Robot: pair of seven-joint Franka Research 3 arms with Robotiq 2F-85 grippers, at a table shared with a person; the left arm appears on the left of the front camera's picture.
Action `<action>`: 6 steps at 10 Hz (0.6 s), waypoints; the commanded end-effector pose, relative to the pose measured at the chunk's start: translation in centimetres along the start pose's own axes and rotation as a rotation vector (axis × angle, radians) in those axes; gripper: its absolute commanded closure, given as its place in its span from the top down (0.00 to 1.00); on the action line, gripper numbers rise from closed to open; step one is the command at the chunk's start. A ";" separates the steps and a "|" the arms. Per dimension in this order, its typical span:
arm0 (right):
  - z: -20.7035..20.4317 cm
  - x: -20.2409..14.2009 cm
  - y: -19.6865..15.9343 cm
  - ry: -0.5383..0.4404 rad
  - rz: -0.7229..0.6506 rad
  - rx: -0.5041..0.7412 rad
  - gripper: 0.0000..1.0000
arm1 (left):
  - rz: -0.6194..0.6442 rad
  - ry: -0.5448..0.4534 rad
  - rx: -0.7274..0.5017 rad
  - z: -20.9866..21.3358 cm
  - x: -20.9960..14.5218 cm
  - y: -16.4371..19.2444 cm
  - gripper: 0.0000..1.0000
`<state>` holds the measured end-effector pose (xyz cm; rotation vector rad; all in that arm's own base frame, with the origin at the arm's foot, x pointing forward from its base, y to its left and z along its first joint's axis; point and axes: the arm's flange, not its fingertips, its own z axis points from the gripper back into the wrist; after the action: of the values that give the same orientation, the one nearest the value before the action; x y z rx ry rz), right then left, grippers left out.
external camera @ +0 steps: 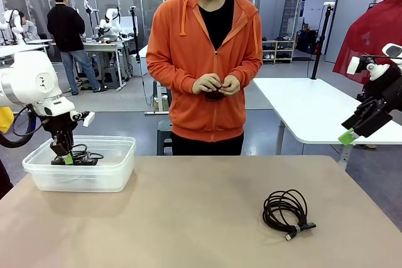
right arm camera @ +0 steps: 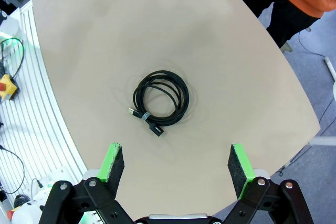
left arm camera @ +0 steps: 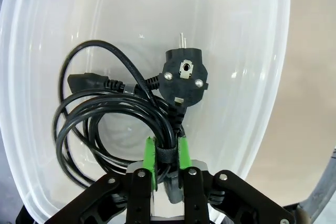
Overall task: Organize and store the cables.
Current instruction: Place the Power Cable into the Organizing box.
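A coiled black power cable (left arm camera: 113, 116) with a round plug (left arm camera: 184, 74) lies inside the clear plastic bin (external camera: 81, 166) at the table's left. My left gripper (left arm camera: 167, 153) reaches down into the bin, shut on that cable at its tie; it is also seen from the front (external camera: 63, 154). A second black coil (external camera: 287, 210) with small plug ends rests on the table's right half, in view of my right wrist camera (right arm camera: 160, 100). High off the table's right side, my right gripper (external camera: 358, 128) hangs open with nothing between its green pads (right arm camera: 111, 162). The person's hands (external camera: 215, 84) hold a small dark object.
The person in an orange hoodie (external camera: 204, 67) stands at the table's far edge, centre. The tan tabletop (external camera: 188, 218) stretches bare between bin and loose coil. A white table (external camera: 326, 108) stands behind at the right.
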<state>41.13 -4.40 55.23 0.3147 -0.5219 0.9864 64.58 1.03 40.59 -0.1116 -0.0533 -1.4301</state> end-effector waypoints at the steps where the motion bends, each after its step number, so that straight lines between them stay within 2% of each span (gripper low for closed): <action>1: 0.1 0.0 0.0 -0.004 0.002 0.003 1.00 | 0.040 -0.007 -0.029 0.9 0.1 0.5 0.35; 2: 0.1 0.0 0.0 -0.004 0.002 0.003 1.00 | 0.048 -0.031 -0.019 1.0 0.0 0.4 0.47; 3: 0.1 0.0 0.0 -0.004 0.002 0.003 1.00 | 0.059 -0.035 -0.011 1.3 -0.4 0.1 0.52; 4: 0.1 0.0 0.0 -0.004 0.002 0.003 1.00 | 0.067 -0.028 -0.014 1.5 -0.5 -0.1 0.65; 5: 0.1 0.0 0.0 -0.004 0.002 0.003 1.00 | 0.073 -0.032 -0.003 1.7 -0.6 -0.5 0.70; 6: 0.1 0.0 0.0 -0.004 0.002 0.003 1.00 | 0.081 -0.034 -0.005 1.7 -0.6 -0.7 0.83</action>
<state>41.13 -4.40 55.23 0.3146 -0.5219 0.9864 64.49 1.89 41.87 -0.1091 -0.0618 -1.3766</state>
